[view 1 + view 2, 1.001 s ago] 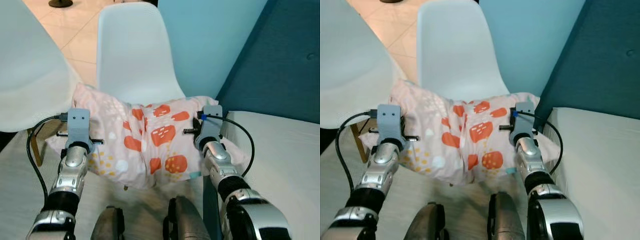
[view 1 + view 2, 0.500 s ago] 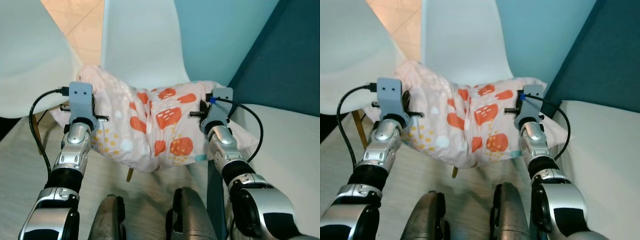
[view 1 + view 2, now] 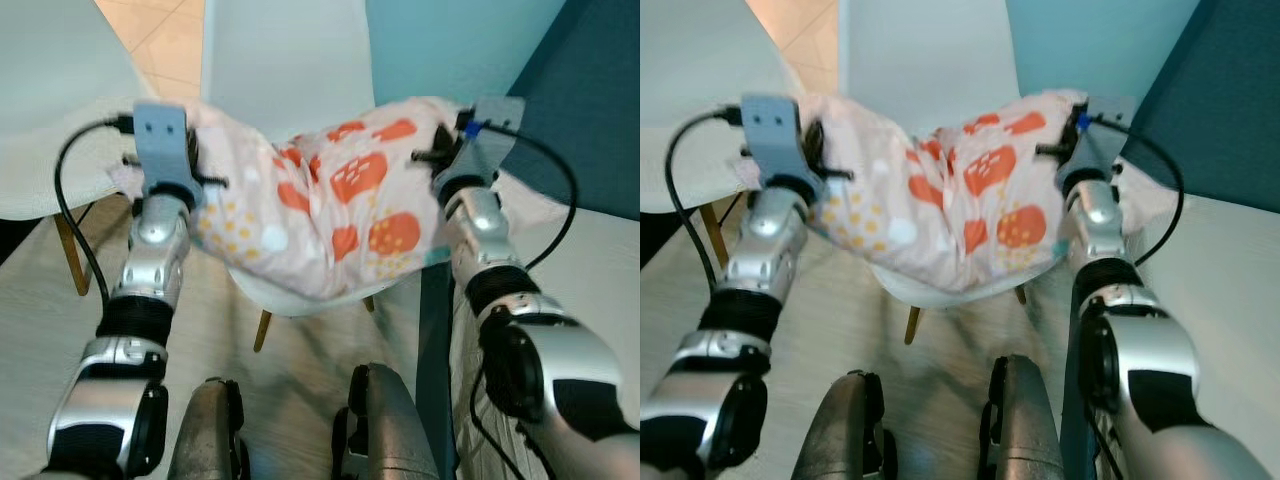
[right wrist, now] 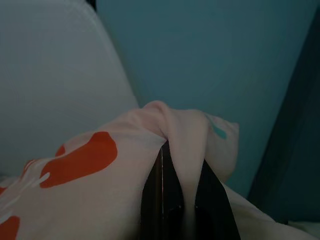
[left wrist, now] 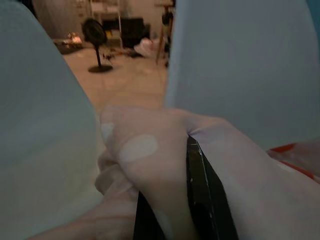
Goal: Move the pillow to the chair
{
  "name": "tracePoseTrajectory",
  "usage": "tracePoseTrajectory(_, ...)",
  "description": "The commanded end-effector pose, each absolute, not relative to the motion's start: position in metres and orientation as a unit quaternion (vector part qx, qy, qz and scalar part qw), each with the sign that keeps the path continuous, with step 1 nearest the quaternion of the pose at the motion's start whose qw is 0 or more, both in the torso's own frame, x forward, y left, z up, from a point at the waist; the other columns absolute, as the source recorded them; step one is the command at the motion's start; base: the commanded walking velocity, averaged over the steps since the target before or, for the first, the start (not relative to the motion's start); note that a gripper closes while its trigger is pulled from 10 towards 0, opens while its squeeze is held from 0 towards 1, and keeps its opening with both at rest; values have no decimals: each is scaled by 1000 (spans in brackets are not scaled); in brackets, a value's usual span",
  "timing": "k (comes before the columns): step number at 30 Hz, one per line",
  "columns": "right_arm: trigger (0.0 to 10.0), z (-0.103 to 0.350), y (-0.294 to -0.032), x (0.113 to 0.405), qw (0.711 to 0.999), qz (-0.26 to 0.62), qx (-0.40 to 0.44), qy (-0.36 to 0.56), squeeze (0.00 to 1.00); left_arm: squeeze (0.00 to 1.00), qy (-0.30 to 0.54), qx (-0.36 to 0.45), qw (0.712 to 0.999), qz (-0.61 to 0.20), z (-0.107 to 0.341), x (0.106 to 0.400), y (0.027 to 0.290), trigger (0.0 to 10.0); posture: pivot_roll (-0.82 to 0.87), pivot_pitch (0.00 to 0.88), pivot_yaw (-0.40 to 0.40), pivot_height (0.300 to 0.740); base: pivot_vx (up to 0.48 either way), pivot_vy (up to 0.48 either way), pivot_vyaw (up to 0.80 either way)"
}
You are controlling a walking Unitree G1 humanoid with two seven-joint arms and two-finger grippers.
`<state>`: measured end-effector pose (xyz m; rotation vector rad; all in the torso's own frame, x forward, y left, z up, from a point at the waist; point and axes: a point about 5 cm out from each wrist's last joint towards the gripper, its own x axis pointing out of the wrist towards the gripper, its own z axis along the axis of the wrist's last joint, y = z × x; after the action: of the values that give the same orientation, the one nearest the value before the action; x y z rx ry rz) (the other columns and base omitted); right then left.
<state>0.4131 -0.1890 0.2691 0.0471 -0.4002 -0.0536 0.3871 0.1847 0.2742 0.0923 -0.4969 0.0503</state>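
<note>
A pale pink pillow (image 3: 320,215) with orange and yellow prints hangs between my two arms, over the seat of a white chair (image 3: 285,55). My left gripper (image 5: 170,200) is shut on the pillow's left corner, with fabric bunched between its black fingers (image 5: 200,190). At the pillow's right corner my right gripper (image 4: 177,200) is shut on a fold of the pink cloth (image 4: 170,125). The pillow's lower edge droops over the seat's front rim (image 3: 300,300).
A second white chair (image 3: 50,120) stands close on the left with wooden legs (image 3: 70,260). A teal wall (image 3: 450,40) rises behind, and a dark blue sofa back (image 3: 590,110) with a light cushion (image 3: 600,270) lies on the right. My own legs (image 3: 290,430) show below.
Both arms have raised the pillow and carried it forward, up over the chair seat. The camera has also tilted and moved closer to the chair.
</note>
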Motion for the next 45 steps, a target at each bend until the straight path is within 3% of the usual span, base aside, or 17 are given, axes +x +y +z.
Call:
tracePoseTrajectory(1,10000,285,-192,412,970,-32,34,-237,0,0,-317,50,947,20,307,380,183,10000,37,296,-94,597,0,0,0)
tracePoseTrajectory(5,10000,272,-193,411,974,-32,36,-220,0,0,-333,65,941,20,313,377,182,10000,40,296,-92,597,0,0,0)
tracePoseTrajectory(9,10000,240,-187,411,987,-18,26,-157,0,0,-280,65,958,21,282,381,181,10000,40,296,-89,597,0,0,0)
tracePoseTrajectory(11,10000,210,-180,409,995,3,12,-94,0,0,-199,91,975,23,240,385,180,10000,36,293,-87,597,0,0,0)
tracePoseTrajectory(12,10000,210,-180,409,995,3,12,-94,0,0,-199,91,975,23,240,385,180,10000,36,293,-87,597,0,0,0)
tracePoseTrajectory(13,10000,170,-172,402,1000,29,-3,-10,0,0,-91,128,987,35,184,384,182,10000,36,293,-87,597,0,0,0)
tracePoseTrajectory(14,10000,158,-169,399,999,36,-11,16,0,0,-61,136,988,38,168,382,183,10000,30,292,-88,597,0,0,0)
tracePoseTrajectory(19,10000,131,-166,391,997,37,0,69,0,0,15,121,991,50,132,376,187,10000,32,289,-91,597,0,0,0)
tracePoseTrajectory(20,10000,128,-167,389,997,32,0,72,682,149,32,121,990,59,125,374,189,10000,29,289,-91,597,0,0,0)
tracePoseTrajectory(21,10000,123,-167,387,997,28,10,78,1000,1000,45,125,989,66,119,372,191,10000,29,289,-91,597,0,0,0)
tracePoseTrajectory(30,10000,115,-171,383,995,5,47,89,1000,1000,62,144,984,84,111,370,198,10000,34,284,-86,597,0,0,0)
tracePoseTrajectory(31,10000,116,-171,383,993,15,77,85,1000,1000,57,134,985,92,114,371,203,10000,34,284,-86,597,0,0,0)
tracePoseTrajectory(45,10000,131,-179,388,994,12,102,42,1000,1000,-11,127,983,132,142,370,233,10000,31,240,-87,597,0,0,0)
